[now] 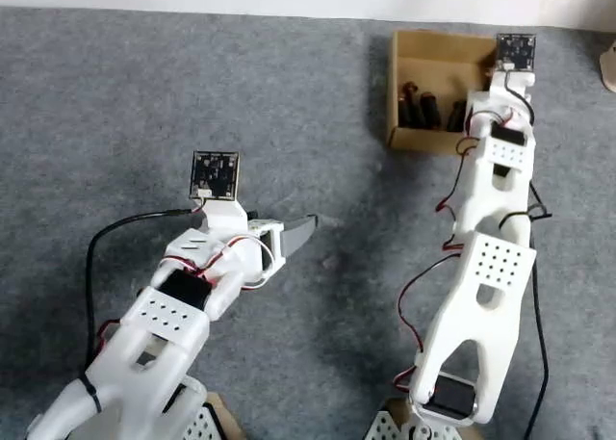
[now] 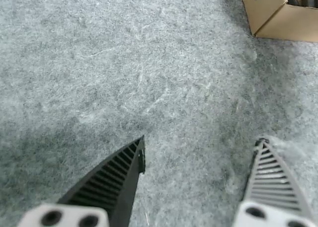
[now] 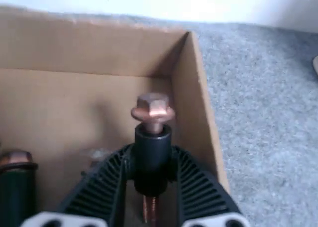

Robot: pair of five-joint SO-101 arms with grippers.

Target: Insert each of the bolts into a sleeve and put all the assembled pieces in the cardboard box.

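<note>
Two-arm assembly station on a grey felt-covered desk (image 1: 192, 93), seen from above and from both wrists. The right claw (image 3: 151, 155) is closed narrowly around 1 black sleeve (image 3: 153, 136), which stands upright between the ribbed fingers (image 3: 99, 192). A copper-coloured bolt (image 3: 152, 109) sits in the sleeve, its hexagonal head above the top rim and its threaded end showing below. This held piece is inside the cardboard box (image 1: 445, 47), close to a corner of it. Further dark assembled pieces (image 1: 423, 108) lie on the box floor, and 1 of them (image 3: 15, 185) stands just beside the right claw. The box sits at the far right of the desk. The left claw (image 2: 201, 142) is spread wide and holds nothing, hanging low over bare felt near the middle of the desk, well apart from the box.
</note>
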